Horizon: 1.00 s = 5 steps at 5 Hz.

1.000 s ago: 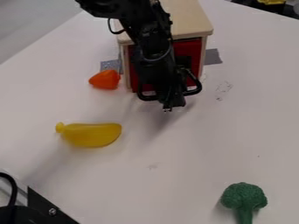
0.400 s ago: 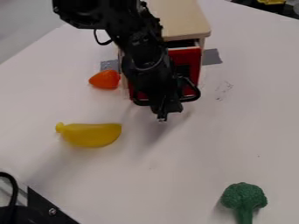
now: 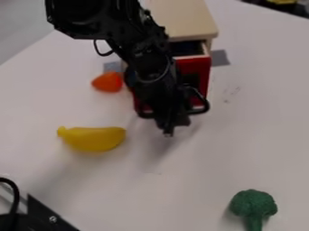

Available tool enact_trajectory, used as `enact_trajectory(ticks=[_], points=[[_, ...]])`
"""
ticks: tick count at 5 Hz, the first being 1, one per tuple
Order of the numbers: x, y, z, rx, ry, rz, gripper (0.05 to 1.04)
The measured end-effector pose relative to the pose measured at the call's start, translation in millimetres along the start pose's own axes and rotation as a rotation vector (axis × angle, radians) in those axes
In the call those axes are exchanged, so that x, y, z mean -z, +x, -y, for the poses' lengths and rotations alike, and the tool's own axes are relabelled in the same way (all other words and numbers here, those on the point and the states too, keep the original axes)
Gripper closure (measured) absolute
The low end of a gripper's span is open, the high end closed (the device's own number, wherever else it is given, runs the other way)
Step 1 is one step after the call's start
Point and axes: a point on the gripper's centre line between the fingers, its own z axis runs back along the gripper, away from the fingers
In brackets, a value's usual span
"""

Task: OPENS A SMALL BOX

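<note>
- main risk: gripper [image 3: 168, 131] could slip off the drawer [image 3: 193, 72] mid-pull if its hold is poor; contact pt hidden, so hold is a guess
- drawer could rack & jam if the pull goes off-axis, or drop out if pulled too far
- whole box [image 3: 184, 20] might drag along w/ it if the drawer sticks; grey patch [image 3: 220, 57] beside box, prob. tape, may help
- yellow banana-shaped toy [image 3: 93, 139] is near; a sideways swing of the arm [image 3: 147, 63] could knock it
- jaws: can't tell if spread, pressed together or pinching sth
- box: pale wood top, upper part of view on the white table [image 3: 199, 180], partly behind arm
- drawer = red front, partly out, dark gap under the top; contents n/a, too dark to tell
- orange toy [image 3: 108, 82] outside, just beside box
</note>
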Motion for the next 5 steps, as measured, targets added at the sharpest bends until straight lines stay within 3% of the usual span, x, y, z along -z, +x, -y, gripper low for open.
enact_trajectory(ticks=[4, 5], points=[[-9, -3, -22, 0.035, -0.006, -0.014, 0.849], [-10, -4, -24, 0.046, -0.007, -0.016, 0.807]])
